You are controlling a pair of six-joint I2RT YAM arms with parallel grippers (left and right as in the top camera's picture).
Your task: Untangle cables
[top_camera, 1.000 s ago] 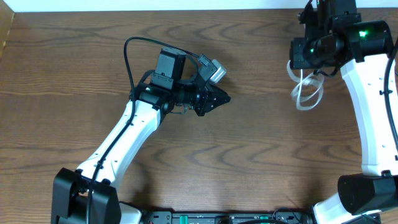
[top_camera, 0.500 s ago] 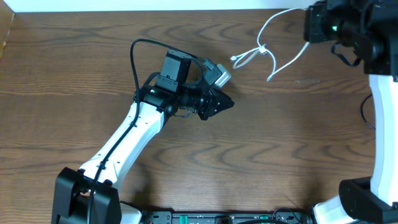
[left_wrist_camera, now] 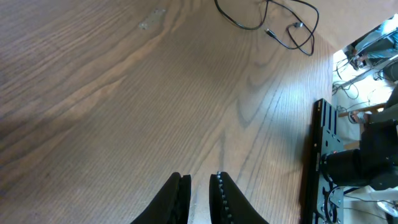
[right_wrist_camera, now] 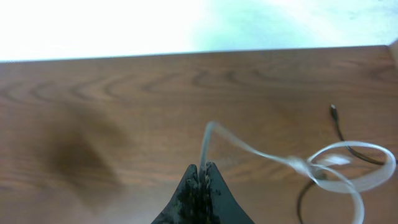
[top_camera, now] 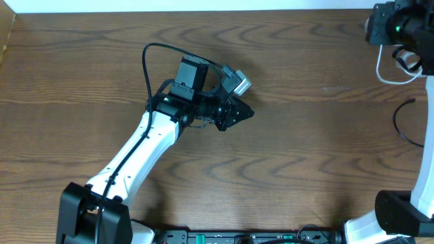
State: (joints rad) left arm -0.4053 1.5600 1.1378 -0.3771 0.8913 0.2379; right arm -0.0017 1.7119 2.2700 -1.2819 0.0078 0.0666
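Swung to the far right corner of the bench, the right gripper stays clamped on the white cable. Its loops, strung out along the far edge half a second earlier, now hang bunched beside the fingers. The black cable lies loose at the right edge, well apart from the left gripper, which is unmoved mid-bench, its jaws barely parted and holding nothing.
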